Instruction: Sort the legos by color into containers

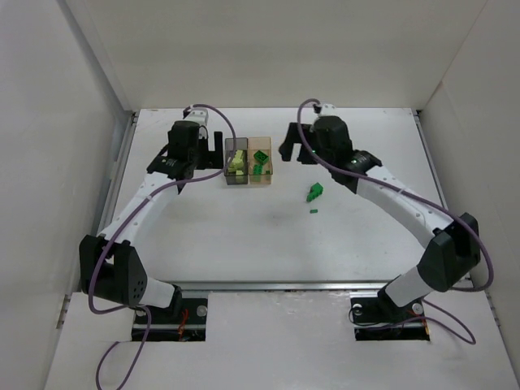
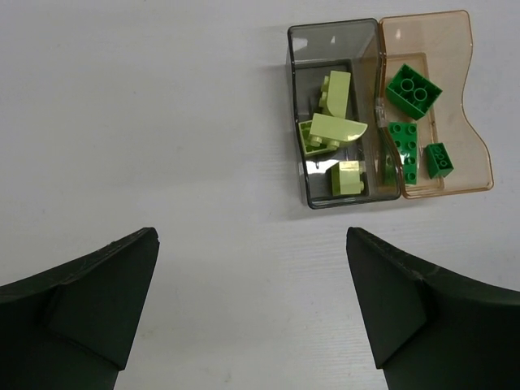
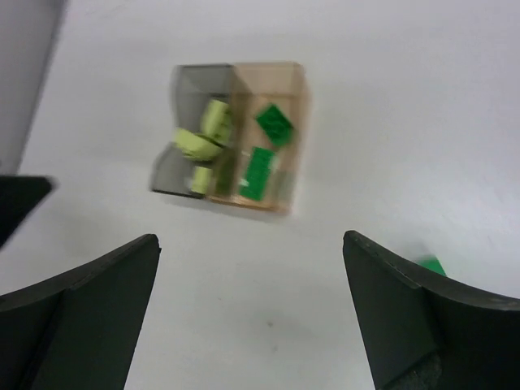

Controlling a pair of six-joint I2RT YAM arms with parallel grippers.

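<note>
White table (image 1: pixel 260 244) is carrying two arms reaching toward 12 o'clock, left gripper (image 2: pixel 250 244) and right gripper (image 3: pixel 250 240) gaping wide and empty, flanking the joined containers (image 2: pixel 325 49). Yellow legos (image 2: pixel 337 128) are lying in the grey box, green legos (image 2: pixel 413 89) in the amber. A loose green brick (image 1: pixel 314 192) is lying at the containers' 4 o'clock; collecting it is likely calling for the right arm descending there.

Two joined containers, one grey container (image 2: pixel 296 49), one amber container (image 2: pixel 470 122), four pale yellow legos (image 2: pixel 337 89) in grey, three green legos (image 2: pixel 413 89) showing in amber, two loose green legos (image 1: pixel 314 192) on the surface (image 1: pixel 244 236).
</note>
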